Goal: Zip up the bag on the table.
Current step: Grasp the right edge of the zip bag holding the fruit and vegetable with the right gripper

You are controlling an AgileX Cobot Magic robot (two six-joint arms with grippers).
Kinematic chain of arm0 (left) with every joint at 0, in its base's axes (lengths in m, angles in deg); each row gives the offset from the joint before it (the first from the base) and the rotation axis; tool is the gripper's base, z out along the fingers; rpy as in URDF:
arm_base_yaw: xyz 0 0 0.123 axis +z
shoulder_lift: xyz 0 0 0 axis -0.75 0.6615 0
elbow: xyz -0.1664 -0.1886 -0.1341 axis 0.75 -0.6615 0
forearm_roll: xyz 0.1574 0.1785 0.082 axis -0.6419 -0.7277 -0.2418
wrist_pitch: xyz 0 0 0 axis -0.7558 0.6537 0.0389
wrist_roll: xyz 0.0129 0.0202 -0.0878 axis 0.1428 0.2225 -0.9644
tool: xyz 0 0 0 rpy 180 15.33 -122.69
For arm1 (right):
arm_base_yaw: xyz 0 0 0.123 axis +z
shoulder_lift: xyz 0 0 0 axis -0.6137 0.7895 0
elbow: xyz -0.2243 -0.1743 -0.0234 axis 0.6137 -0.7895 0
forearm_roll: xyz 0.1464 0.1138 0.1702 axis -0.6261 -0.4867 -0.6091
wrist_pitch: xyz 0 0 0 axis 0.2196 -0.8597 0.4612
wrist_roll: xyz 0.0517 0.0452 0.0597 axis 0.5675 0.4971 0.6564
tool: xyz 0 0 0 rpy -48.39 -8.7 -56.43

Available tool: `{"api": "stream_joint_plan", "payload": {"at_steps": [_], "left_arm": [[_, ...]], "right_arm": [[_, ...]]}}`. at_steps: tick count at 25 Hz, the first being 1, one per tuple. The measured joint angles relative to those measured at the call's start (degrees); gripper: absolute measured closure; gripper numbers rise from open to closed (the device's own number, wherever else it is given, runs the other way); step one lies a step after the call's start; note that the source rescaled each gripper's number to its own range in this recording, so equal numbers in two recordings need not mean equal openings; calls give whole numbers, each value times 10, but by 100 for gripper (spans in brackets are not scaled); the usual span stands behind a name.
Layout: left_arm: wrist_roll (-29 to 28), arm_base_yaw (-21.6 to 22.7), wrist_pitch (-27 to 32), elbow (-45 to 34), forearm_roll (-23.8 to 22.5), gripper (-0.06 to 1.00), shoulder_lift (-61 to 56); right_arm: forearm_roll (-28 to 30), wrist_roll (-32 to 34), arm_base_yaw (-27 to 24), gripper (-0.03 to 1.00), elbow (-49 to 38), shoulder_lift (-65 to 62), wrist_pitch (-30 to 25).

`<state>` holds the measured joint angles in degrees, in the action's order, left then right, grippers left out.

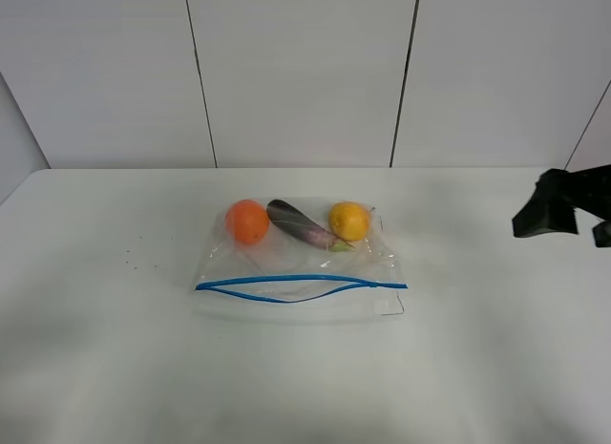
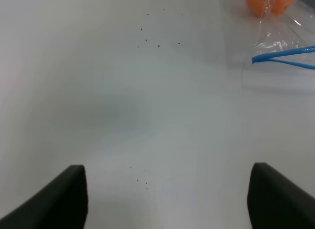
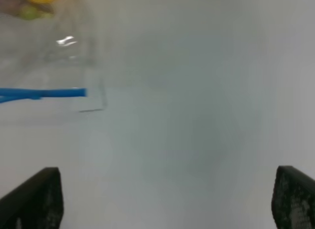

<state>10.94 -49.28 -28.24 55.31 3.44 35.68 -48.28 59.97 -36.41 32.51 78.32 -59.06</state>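
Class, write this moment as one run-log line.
bag: flat on table | zipper: partly open | left gripper: open, empty | right gripper: open, empty

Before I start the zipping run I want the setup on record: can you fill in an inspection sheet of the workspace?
Surface: white table, a few dark specks left of the bag.
Job's things: clear bag lying flat; blue zipper gaping mid-length; orange fruit, purple vegetable and yellow fruit inside.
Clutter: nothing seen.
Hands: left hand open, empty; right hand open, empty; both off the bag.
Cables: nothing seen.
Surroundings: white panelled wall.
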Motion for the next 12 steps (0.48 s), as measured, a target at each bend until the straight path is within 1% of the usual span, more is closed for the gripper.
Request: {"api": "stream_joint_plan", "payload": {"at_steps": [4,6,9,12], "left_arm": [[0,0,0,0,0,-1,0],[0,0,0,0,0,-1,0],[0,0,0,0,0,-1,0],[0,0,0,0,0,-1,0]], "right_arm": [[-69,-47,0,3,49,117,7],[-107,-76,0,3,64,168,20],[-177,-132,0,3,73,239,37],[-251,-193,0,3,74,309,42]]}}
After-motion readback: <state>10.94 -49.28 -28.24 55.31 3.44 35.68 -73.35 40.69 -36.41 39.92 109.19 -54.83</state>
